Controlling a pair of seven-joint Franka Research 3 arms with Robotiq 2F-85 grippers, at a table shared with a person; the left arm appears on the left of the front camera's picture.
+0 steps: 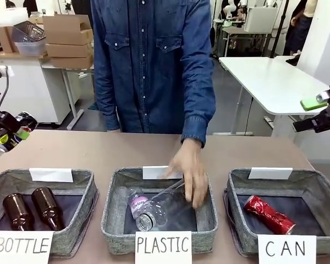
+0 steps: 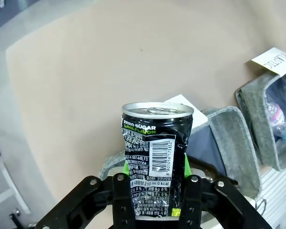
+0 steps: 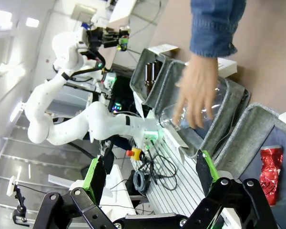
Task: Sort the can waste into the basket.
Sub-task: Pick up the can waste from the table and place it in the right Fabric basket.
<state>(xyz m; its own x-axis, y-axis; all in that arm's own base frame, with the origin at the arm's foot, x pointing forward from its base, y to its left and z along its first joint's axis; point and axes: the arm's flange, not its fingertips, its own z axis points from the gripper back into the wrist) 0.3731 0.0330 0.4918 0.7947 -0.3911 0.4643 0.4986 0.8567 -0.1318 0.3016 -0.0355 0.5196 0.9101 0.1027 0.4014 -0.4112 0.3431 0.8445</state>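
Black can (image 2: 156, 157), silver-topped with yellow-green print, clamped upright in my left gripper (image 2: 155, 191); right gripper (image 3: 150, 174) gapes wide.

Three grey woven-fabric rectangular baskets are standing in a row along the near edge of the tan surface (image 1: 99, 151). The basket signed "BOTTLE" (image 1: 77, 181) is sitting at the left with two brown glass bottles (image 1: 33, 209) lying in it. The basket signed "PLASTIC" (image 1: 113, 206) is sitting in the middle, holding clear plastic bottles (image 1: 154, 209), with the person's hand (image 1: 190, 170) reaching in. The basket signed "CAN" (image 1: 319, 181) is sitting at the right, the dented red metal can (image 1: 268, 214) lying inside. The left pincer (image 1: 16, 135) is hanging above the surface's left edge, clamping the black printed metal can (image 2: 155, 157).
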